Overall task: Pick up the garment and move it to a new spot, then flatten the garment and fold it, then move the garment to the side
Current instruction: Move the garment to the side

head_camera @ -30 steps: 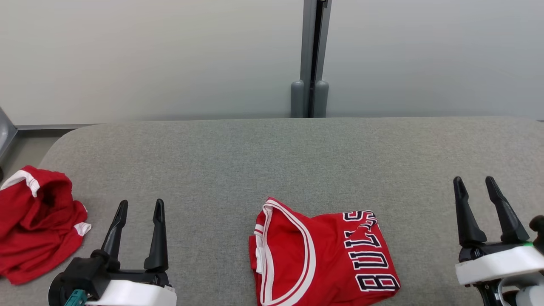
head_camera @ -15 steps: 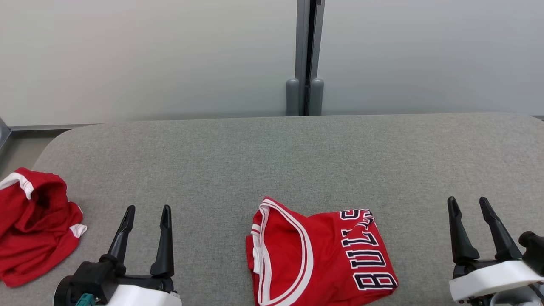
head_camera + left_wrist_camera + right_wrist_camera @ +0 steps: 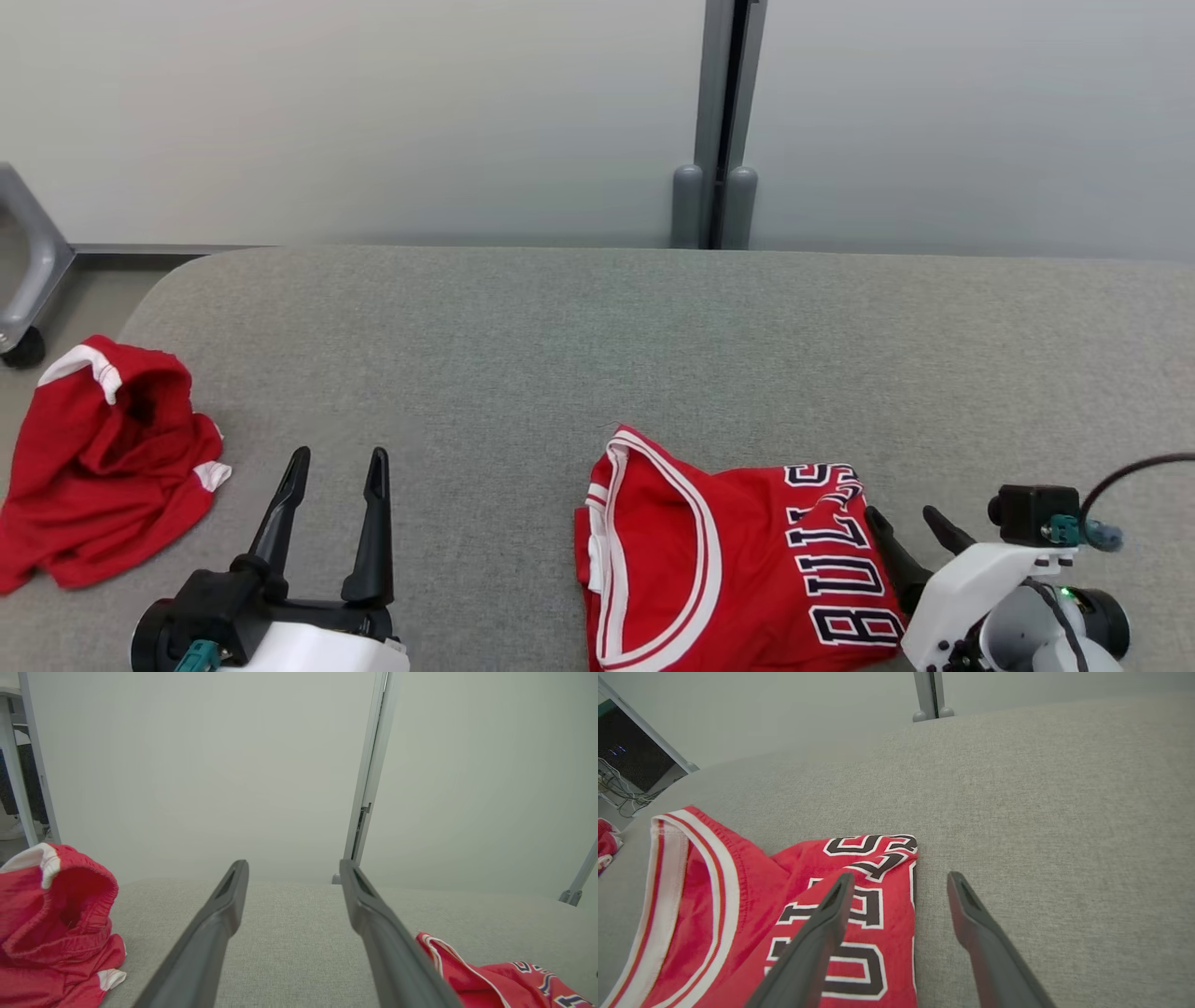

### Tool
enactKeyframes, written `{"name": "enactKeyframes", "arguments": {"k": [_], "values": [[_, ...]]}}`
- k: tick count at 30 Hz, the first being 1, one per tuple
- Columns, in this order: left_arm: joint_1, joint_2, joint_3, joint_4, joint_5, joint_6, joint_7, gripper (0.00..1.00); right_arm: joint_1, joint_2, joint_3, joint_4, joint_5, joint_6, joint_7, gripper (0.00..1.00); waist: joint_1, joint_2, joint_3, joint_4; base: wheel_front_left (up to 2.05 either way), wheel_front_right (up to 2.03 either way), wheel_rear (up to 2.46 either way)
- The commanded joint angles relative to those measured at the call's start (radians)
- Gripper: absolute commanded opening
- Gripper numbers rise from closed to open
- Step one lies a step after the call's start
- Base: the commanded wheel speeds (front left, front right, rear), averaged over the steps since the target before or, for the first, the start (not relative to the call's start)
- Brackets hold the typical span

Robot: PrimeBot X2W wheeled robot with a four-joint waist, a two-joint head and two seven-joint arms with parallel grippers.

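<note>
Folded red jersey (image 3: 738,560), white-and-red trim at the neckline and dark "BULLS" lettering along its right portion, lying flat on the near middle of the grey fabric-covered table (image 3: 597,355). Right gripper (image 3: 902,513) low at the jersey's right edge, fingers spread and grasping nothing; in the right wrist view one finger lies over the lettered border and the other over bare table just beside it, and whether either touches the cloth cannot be told. Left gripper (image 3: 339,455) well to the left of the jersey, fingers likewise spread and empty, pointing toward the far wall. Crumpled red garment (image 3: 103,467) with white trim heaped at the table's left end. Behind the table, pale partition panels joined by a grey post (image 3: 719,121).
</note>
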Motion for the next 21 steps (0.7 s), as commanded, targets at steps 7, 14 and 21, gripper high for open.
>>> {"name": "enactKeyframes", "arguments": {"k": [7,14,21], "values": [[-0.035,0.002,0.0,0.002,-0.004,-0.009,0.0,1.0,-0.084,0.044,-0.041,0.186,0.036,0.001,0.177,1.0,-0.0001,0.0,0.039,0.069,0.0,0.0,0.0],[-0.043,0.001,0.001,0.011,-0.005,-0.014,0.0,1.0,-0.089,0.068,-0.042,0.233,0.056,0.001,0.241,0.25,-0.0001,0.0,0.045,0.094,0.0,0.0,0.0],[-0.037,0.0,0.014,0.008,-0.008,-0.014,0.0,1.0,-0.099,0.047,-0.046,0.195,0.048,0.0,0.179,0.0,-0.0001,0.0,0.035,0.075,0.0,0.0,0.0]]}}
